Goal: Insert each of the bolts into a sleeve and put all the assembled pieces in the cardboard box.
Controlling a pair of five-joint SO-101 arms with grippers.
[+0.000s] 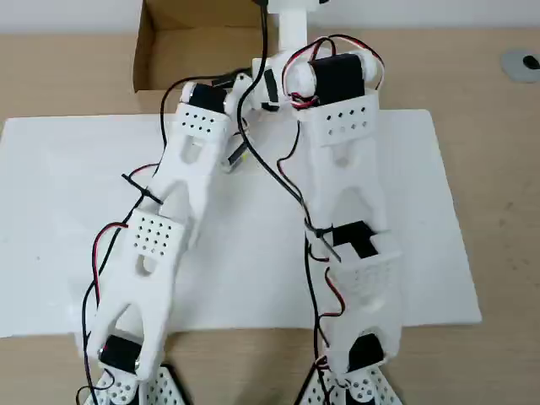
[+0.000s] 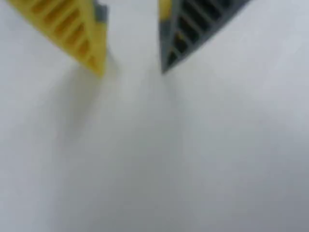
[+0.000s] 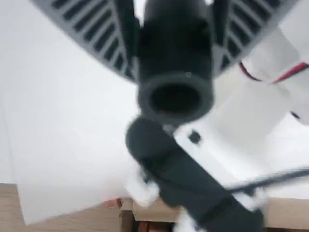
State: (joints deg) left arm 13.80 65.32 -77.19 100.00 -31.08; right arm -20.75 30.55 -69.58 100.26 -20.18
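Observation:
My right gripper (image 3: 175, 72) is shut on a black hollow sleeve (image 3: 175, 96), whose open end faces the camera. In the high view that gripper (image 1: 263, 86) sits just in front of the cardboard box (image 1: 142, 51), which stands open at the table's far edge. My left gripper (image 2: 133, 72) is open, one yellow finger (image 2: 82, 34) and one dark finger (image 2: 193, 24) apart, with nothing between them and the white sheet (image 2: 159, 159) close beneath. From above it (image 1: 234, 156) is on the sheet's far side, next to the right gripper.
A large white sheet (image 1: 67, 211) covers most of the wooden table (image 1: 489, 169). The left arm's white body and black motor (image 3: 183, 183) lie close under the held sleeve. Cables loop between the arms. A grey object (image 1: 519, 63) sits at the far right.

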